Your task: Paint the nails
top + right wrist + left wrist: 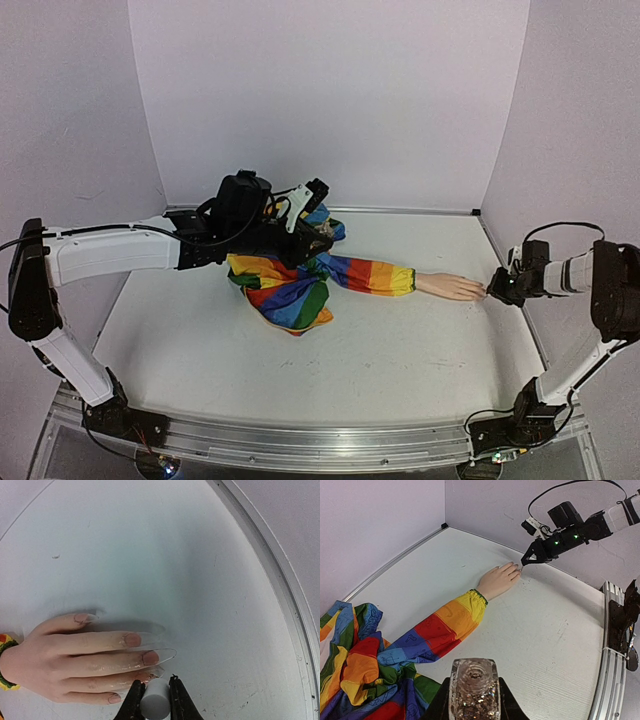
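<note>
A pale mannequin hand (450, 287) lies palm down at the right of the table, at the end of a rainbow-striped sleeve (370, 274). In the right wrist view its nails (132, 639) look pinkish, with long clear tips. My right gripper (154, 682) is shut on a small white cylinder (155, 702) and sits right at the fingertips, over the ring finger's nail (145, 674). It also shows in the top view (492, 291). My left gripper (474, 700) is shut on an open glitter-filled bottle (474, 680), held upright above the bunched sleeve, far from the hand (497, 580).
The bunched rainbow cloth (285, 290) lies mid-table under the left arm. A metal rail (320, 440) runs along the near edge and another (270, 570) along the right edge. Lilac walls enclose the back and both sides.
</note>
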